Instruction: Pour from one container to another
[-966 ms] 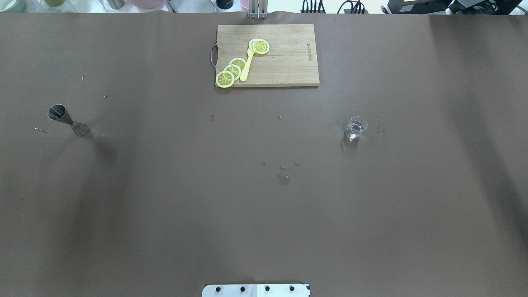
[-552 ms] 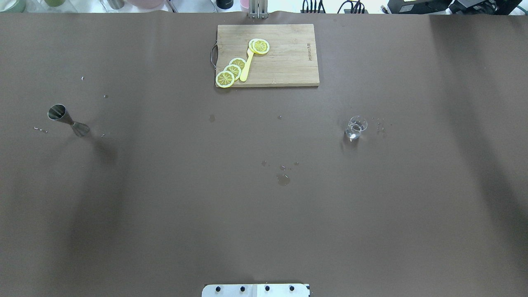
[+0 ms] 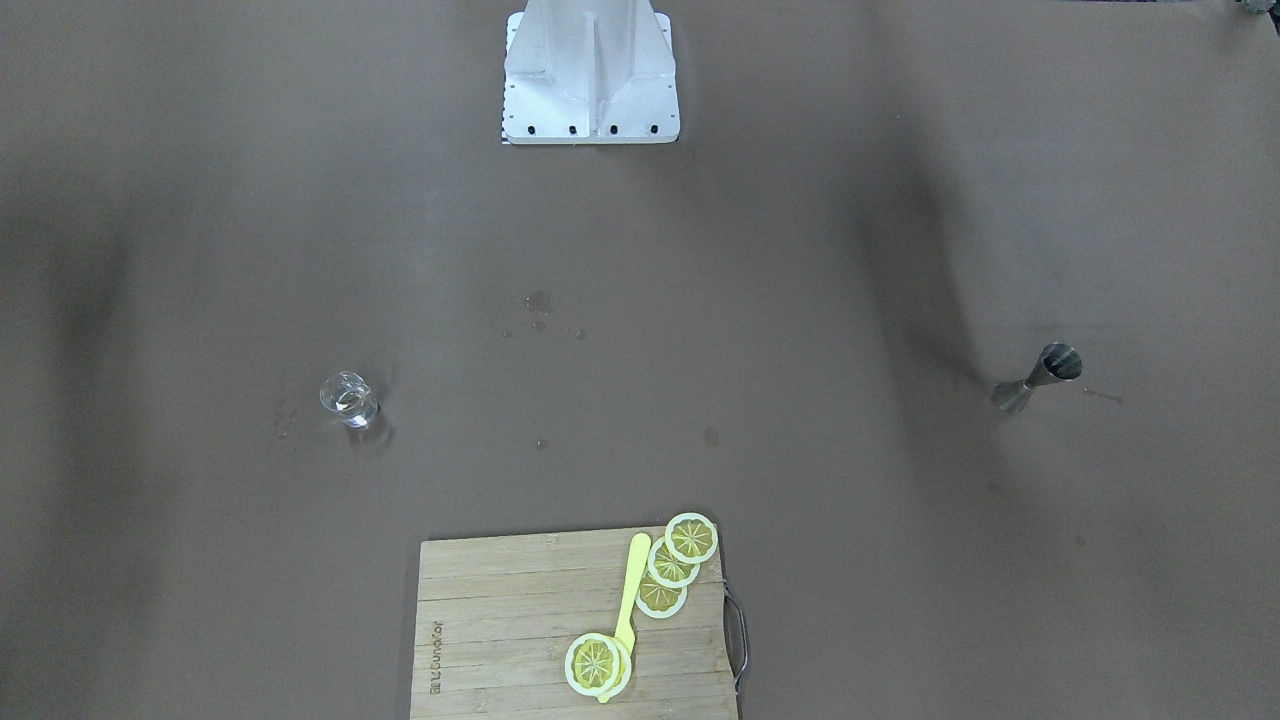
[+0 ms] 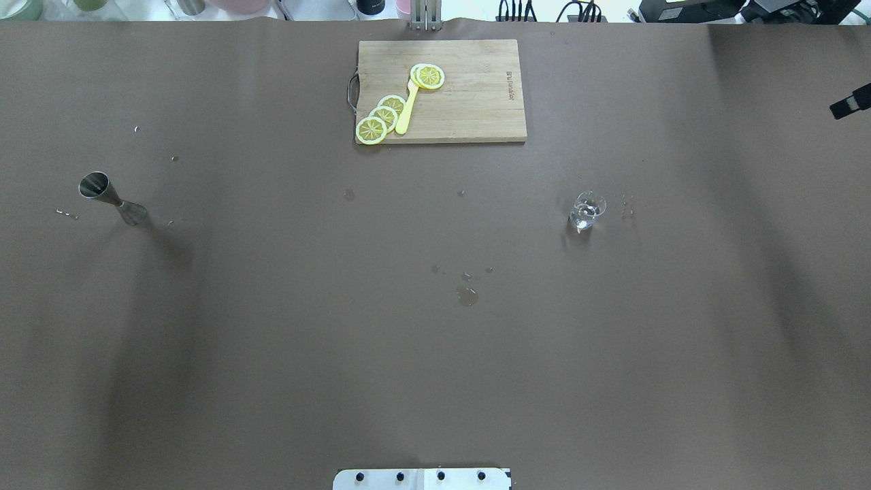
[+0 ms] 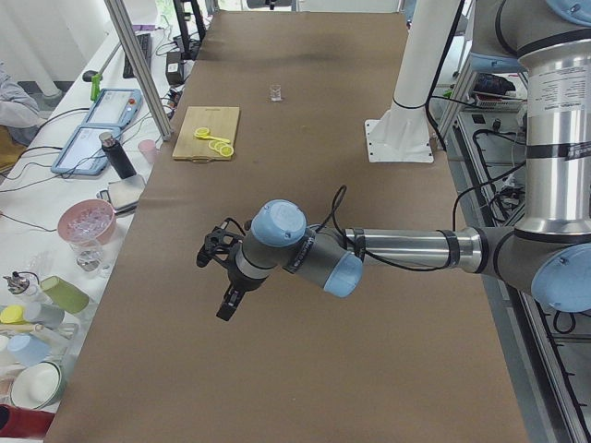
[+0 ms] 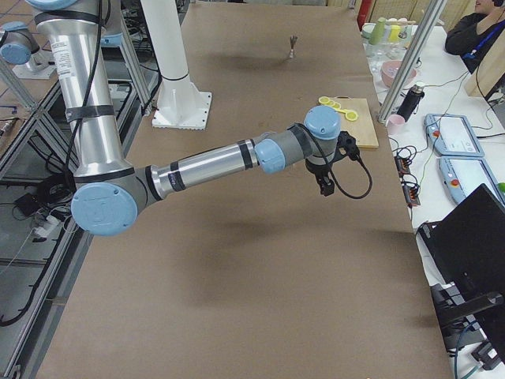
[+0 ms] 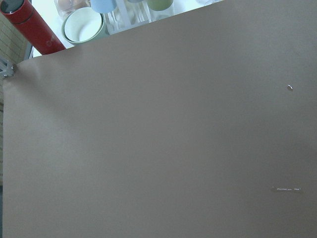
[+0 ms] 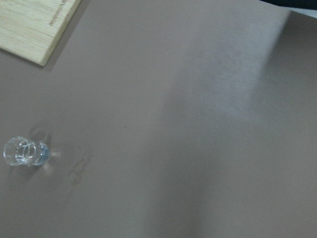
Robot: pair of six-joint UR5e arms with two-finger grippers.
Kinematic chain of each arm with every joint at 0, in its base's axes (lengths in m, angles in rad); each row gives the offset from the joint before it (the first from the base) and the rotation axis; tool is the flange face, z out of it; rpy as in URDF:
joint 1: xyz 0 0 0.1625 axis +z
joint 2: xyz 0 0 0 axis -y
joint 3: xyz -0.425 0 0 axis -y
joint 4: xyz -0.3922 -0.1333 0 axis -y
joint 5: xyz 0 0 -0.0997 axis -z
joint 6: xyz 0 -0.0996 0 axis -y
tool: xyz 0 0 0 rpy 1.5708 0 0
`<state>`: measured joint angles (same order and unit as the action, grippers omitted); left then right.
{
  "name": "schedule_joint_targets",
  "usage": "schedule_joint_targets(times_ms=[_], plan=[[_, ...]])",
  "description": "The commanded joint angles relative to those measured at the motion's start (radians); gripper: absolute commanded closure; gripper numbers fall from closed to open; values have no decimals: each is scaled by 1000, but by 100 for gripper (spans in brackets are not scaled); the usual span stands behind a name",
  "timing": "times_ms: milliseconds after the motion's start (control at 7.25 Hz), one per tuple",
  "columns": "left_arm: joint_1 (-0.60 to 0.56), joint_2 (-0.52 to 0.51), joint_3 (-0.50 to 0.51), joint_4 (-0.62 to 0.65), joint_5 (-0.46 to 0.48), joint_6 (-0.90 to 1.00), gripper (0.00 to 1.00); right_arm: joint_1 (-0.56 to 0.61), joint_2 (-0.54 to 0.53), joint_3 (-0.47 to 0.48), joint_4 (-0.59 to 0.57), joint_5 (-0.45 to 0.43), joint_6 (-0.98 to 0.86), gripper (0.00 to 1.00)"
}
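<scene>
A steel jigger stands upright at the table's left side, also seen in the front view. On the right side stands a small clear glass with a little liquid in it; the right wrist view shows it at lower left. My left gripper hangs high over the near end of the table, far from the jigger; it is open. My right gripper hovers above the table, apart from the glass. Only a black tip of it shows overhead, but it is open.
A wooden cutting board with lemon slices and a yellow utensil lies at the far middle. Water drops spot the centre. The robot base stands at the near edge. Cups crowd the left end.
A black tip of the right gripper has come into the overhead view at its right edge. The jigger and the glass have not moved.
</scene>
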<state>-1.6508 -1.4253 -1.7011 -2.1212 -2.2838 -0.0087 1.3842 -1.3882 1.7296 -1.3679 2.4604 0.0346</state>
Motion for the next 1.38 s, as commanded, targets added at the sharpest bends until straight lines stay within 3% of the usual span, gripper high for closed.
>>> schedule_joint_targets(times_ms=[0, 414, 552, 690, 828, 966, 1241], plan=[[3, 74, -23, -192, 23, 1, 1, -89, 23, -21, 151, -60, -12, 0], [136, 75, -11, -486, 243, -1, 1, -174, 24, -27, 170, -86, -12, 0], [152, 75, -9, -537, 286, -14, 1, -224, 18, -53, 288, -148, -10, 0], [173, 77, -6, -601, 294, -83, 1, -238, 23, -188, 551, -161, -1, 0], [213, 77, 6, -665, 319, -231, 1, -247, 25, -259, 711, -161, -2, 0], [267, 77, 6, -704, 411, -305, 1, -270, 14, -268, 766, -155, -4, 0], [345, 74, 6, -735, 441, -310, 1, -289, 12, -312, 925, -153, -16, 0]])
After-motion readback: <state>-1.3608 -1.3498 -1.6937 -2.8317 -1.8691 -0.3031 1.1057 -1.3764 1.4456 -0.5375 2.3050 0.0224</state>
